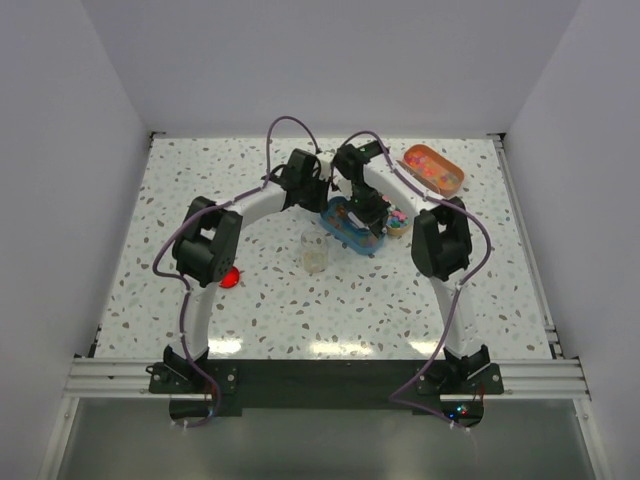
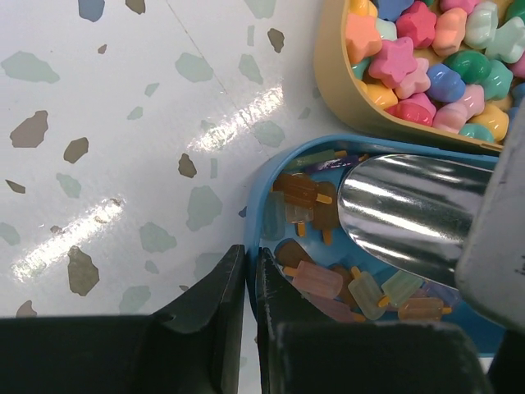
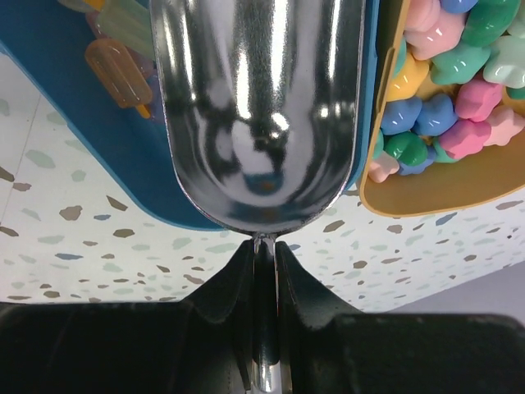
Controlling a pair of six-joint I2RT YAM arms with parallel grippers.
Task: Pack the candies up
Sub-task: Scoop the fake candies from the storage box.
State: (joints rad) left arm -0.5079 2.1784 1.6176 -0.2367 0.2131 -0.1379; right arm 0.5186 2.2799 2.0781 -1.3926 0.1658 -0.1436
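Your candies [image 2: 318, 281], glossy ice-lolly shapes, lie in the blue tin [image 2: 279, 164], its rim pinched by your left gripper [image 2: 253, 283], while your right gripper [image 3: 264, 263] clamps the handle of the polished metal scoop [image 3: 258, 107] over them, a tan tin [image 2: 332, 74] of star sweets just beside, open speckled table [image 2: 123, 123] beyond.

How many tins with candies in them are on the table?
3. An orange oval tin at the table's far right; a blue oval tin at centre, under the silver metal scoop; a small beige tin close beside the blue one. More may be hidden.
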